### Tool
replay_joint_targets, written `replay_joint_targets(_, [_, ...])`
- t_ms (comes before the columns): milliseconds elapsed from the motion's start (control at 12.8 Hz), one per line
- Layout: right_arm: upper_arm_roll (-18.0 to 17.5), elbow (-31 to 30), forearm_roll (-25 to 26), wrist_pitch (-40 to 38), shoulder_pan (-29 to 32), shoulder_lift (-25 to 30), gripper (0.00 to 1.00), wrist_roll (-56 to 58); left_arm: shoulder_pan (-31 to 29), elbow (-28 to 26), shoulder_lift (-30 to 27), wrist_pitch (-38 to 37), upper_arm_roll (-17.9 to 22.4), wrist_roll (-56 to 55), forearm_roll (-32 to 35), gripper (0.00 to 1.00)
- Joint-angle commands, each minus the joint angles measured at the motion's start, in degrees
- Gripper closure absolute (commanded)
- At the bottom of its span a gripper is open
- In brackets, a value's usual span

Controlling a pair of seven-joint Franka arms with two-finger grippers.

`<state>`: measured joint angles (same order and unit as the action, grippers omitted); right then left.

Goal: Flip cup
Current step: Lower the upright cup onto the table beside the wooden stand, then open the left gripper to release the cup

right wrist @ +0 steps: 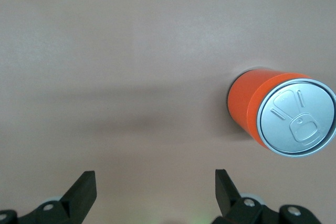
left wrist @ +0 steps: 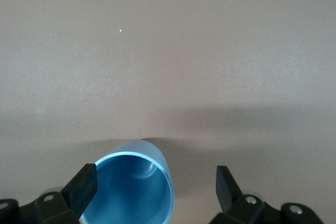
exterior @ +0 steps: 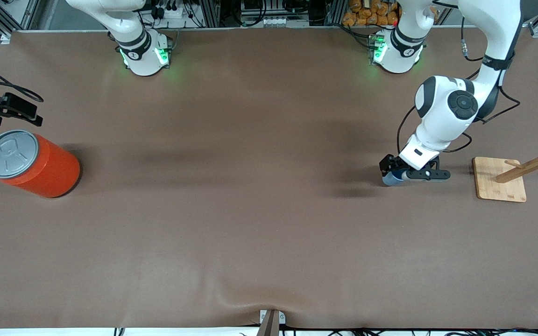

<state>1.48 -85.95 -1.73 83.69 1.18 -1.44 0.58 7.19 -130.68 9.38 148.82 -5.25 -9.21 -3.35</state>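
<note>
**Cup upright between spread fingers at the left arm's end of the table**

A brown cloth-covered table [exterior: 250,224] fills all three views, with cables and racks along its edge by the robot bases.

Front view: the left gripper [exterior: 402,175] is above the table, just beside the wooden rack [exterior: 521,170] and toward the right arm's end from it. Only a sliver of the cup [exterior: 392,179] shows here, a blue patch under the black fingers, so this view does not show how the cup stands. The orange can [exterior: 33,163] stands well apart from the rack, at the right arm's end of the table. The right gripper [exterior: 3,112] hangs at the view's edge near the can; that arm waits.

Left wrist view: here the cup [left wrist: 128,190] is plain (mouth up, blue inside showing), standing on the cloth. The left gripper [left wrist: 152,187] is spread wide around it: one finger [left wrist: 81,187] is at the cup's rim, the other finger [left wrist: 226,184] stands clear of it with bare cloth between. Nothing is gripped.

Right wrist view: the right gripper [right wrist: 155,190] is likewise spread wide and holds nothing, over bare cloth. The orange can [right wrist: 281,116] shows its grey pull-tab lid, a detail seen at a slant in the front view.

Count: one cup, one can, one rack, two arms.
</note>
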Motion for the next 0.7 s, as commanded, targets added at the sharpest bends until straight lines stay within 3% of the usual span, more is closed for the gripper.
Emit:
replay_joint_targets(0, [-0.43, 0.79, 0.15, -0.99, 0.67, 0.12, 0.00, 0.30, -0.77, 6.63, -1.82, -11.14, -0.72, -1.43, 1.42, 0.00])
replay_joint_targets(312, [-0.51, 0.79, 0.15, -0.81, 0.58, 0.03, 0.00, 0.30, -0.68, 21.05, -0.94, -27.59, -0.64, -1.25, 1.51, 0.00])
replay_joint_targets(625, [-0.51, 0.79, 0.06, -0.90, 0.67, 0.03, 0.00, 0.21, -1.64, 26.77, -0.94, -31.30, -0.20, -0.73, 1.86, 0.00])
